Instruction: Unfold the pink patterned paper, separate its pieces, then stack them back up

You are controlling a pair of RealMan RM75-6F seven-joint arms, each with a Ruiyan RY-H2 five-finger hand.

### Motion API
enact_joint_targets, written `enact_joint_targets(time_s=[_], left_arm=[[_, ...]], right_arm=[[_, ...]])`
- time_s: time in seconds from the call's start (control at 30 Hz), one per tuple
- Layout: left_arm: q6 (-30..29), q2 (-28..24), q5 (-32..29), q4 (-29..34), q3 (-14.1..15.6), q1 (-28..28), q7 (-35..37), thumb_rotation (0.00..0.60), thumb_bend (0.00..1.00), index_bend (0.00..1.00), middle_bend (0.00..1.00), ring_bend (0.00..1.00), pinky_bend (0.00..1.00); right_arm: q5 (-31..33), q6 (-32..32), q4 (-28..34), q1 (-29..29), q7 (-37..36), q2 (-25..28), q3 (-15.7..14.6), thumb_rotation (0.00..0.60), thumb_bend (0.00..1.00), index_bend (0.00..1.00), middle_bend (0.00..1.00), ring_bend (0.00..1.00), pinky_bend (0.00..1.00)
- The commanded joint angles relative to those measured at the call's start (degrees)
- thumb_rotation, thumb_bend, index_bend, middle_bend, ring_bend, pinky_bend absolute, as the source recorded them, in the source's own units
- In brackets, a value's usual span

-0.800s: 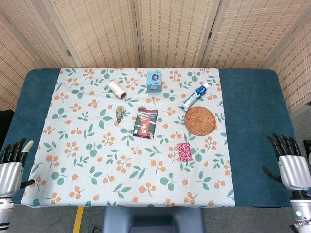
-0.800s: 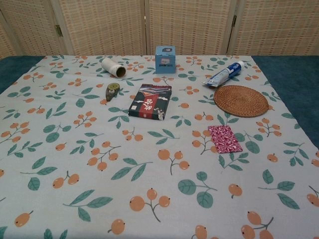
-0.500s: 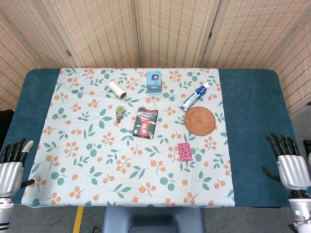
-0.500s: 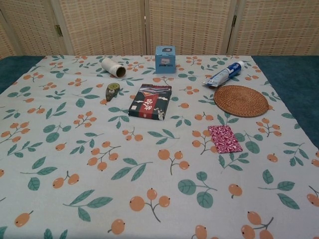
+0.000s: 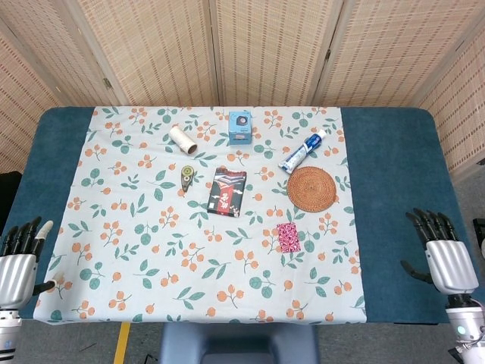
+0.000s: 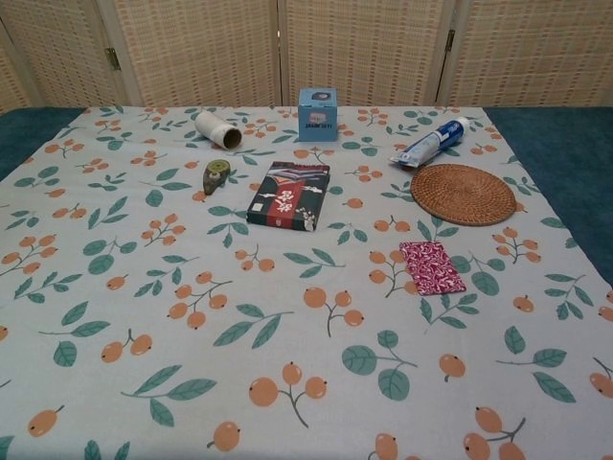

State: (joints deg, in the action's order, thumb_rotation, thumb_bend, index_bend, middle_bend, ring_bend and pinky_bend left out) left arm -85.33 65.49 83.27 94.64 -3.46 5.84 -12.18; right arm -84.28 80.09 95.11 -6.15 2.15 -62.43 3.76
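Observation:
The pink patterned paper (image 5: 288,236) lies folded flat on the floral tablecloth, right of centre; the chest view shows the paper (image 6: 432,266) just in front of the woven coaster. My right hand (image 5: 443,254) hovers at the table's right front edge, fingers spread, holding nothing, well to the right of the paper. Far off at the left front corner, my left hand (image 5: 19,258) is likewise open and empty. Neither hand appears in the chest view.
A round woven coaster (image 5: 311,188) sits just behind the paper, with a toothpaste tube (image 5: 301,150) beyond it. A dark patterned booklet (image 5: 228,192), a small green tape dispenser (image 5: 186,177), a white roll (image 5: 182,139) and a blue box (image 5: 240,127) lie further back.
My right hand has drifted slightly left. The left hand and the paper have not moved.

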Motion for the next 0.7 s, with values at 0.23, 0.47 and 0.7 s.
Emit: enact_joint_targets(time_s=[0.23,0.47,0.7], left_arm=[[-0.05,0.10,0.37,-0.09,0.01,0.11,0.38,0.600,0.23,0.03,0.01,0.04,0.00],[-0.59,-0.03,0.65,-0.38,0.45,-0.47,1.18,0.600,0.23,0.03,0.01,0.06,0.00],[-1.55,-0.34,0.85,-0.81,0.80,-1.37,2.37,0.600,0.23,0.04,0.02,0.07,0.00]], right_arm=[[-0.31,-6.26,2.79,-4.23,-0.25,0.55,0.19,0.600,0.23,0.12,0.11,0.04,0.00],[1.92,-16.09,5.59,-10.12,-1.19,-1.18,0.73,0.510,0.22,0.17,0.06,0.00,0.00],[2.98,-21.39,3.70,-14.95,-3.14,-5.86,1.97,0.298,0.23,0.25,0.05,0.00,0.00]])
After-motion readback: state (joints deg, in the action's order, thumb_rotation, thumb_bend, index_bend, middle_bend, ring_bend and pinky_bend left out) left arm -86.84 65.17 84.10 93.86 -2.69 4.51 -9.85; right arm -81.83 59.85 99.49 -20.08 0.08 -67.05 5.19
